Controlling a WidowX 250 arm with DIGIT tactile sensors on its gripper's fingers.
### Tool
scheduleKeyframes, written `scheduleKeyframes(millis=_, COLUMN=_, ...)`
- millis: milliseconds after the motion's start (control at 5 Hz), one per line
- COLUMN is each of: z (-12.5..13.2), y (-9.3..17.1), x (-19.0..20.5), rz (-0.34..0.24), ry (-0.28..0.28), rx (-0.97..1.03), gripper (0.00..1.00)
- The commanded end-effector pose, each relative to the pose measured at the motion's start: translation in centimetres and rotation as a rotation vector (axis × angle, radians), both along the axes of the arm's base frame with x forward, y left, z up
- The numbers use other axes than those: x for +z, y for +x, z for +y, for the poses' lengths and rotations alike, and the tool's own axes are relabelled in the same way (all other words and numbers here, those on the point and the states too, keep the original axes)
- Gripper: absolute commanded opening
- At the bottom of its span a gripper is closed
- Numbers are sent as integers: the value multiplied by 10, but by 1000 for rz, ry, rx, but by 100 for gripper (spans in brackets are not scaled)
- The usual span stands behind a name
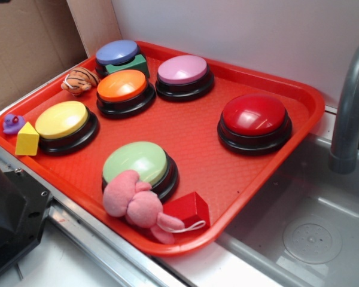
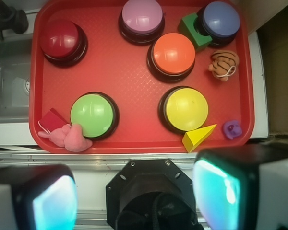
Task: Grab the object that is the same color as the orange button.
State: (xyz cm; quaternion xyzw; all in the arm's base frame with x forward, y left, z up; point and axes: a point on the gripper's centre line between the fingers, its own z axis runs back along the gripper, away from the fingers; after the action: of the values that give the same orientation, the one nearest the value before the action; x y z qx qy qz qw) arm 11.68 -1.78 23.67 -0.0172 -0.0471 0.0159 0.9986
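The object, a small orange-tan plush with dark stripes (image 1: 79, 81) (image 2: 223, 64), lies on the red tray (image 1: 239, 179) (image 2: 134, 139) near its far left edge. It sits just left of the orange button (image 1: 122, 87) (image 2: 173, 53). In the wrist view my gripper (image 2: 134, 196) hangs well above the robot's black base, outside the tray's near rim. Its two fingers stand wide apart, with nothing between them. The exterior view does not show the gripper.
On the tray: blue (image 1: 117, 52), pink (image 1: 182, 70), red (image 1: 253, 115), yellow (image 1: 62, 121) and green (image 1: 135, 162) buttons. A green block (image 1: 129, 64), yellow block (image 1: 27, 140), purple toy (image 1: 13, 124), red block (image 1: 188, 210) and pink plush (image 1: 134, 202). A sink (image 1: 311, 233) and faucet (image 1: 350, 101) lie right.
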Motion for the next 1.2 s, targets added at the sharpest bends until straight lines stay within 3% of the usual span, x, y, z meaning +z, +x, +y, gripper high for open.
scheduleKeyframes(millis=0, z=0, y=0, x=0, rz=0, ry=0, rx=0, gripper=100)
scheduleKeyframes(millis=400, z=33, y=20, x=-26, rz=-40, ry=-44, rx=160, gripper=100)
scheduleKeyframes(millis=600, z=55, y=32, x=-42, rz=-92, ry=-19, rx=321, gripper=100)
scheduleKeyframes(millis=800, z=86, y=47, x=-63, rz=-79, ry=-1, rx=467, gripper=100)
scheduleKeyframes(millis=1000, z=115, y=62, x=-82, rz=-109, ry=65, rx=622, gripper=100)
